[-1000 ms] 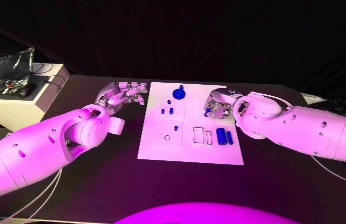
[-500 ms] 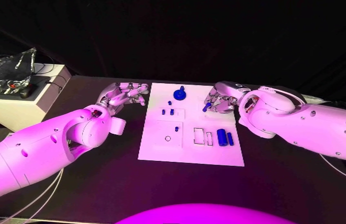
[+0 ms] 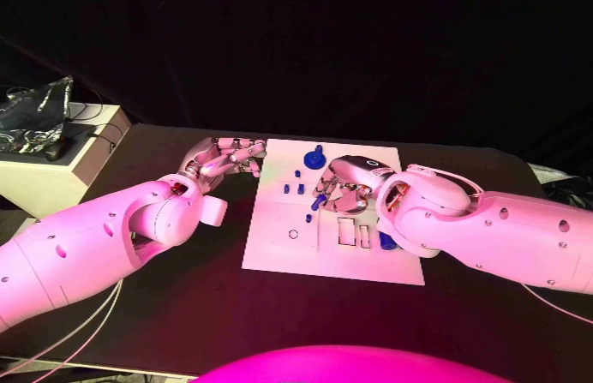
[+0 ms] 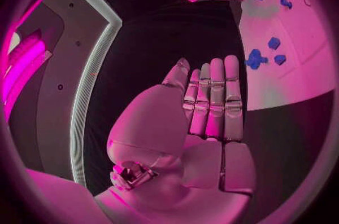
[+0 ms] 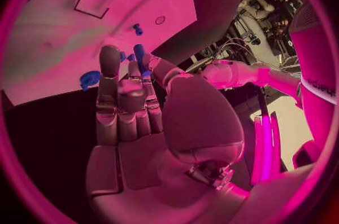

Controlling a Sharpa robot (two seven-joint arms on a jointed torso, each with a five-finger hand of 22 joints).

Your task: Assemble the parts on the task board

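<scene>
Pink-magenta light washes a dim scene with black surroundings; wrist views bend strongly toward their rims.

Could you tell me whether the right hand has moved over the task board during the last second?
Yes. The right hand, holding a blue part, has moved from the task board's right edge inward, towards its middle.

Both arms are chunky, smooth shells with rounded bulges at the joints and small round holes dotted along the casing. The left hand (image 3: 223, 160) and right hand (image 3: 346, 190) are metal, built from short segmented links. There's a small dark round mark on the right wrist, and thin pale cables trail off under the left arm.
</scene>
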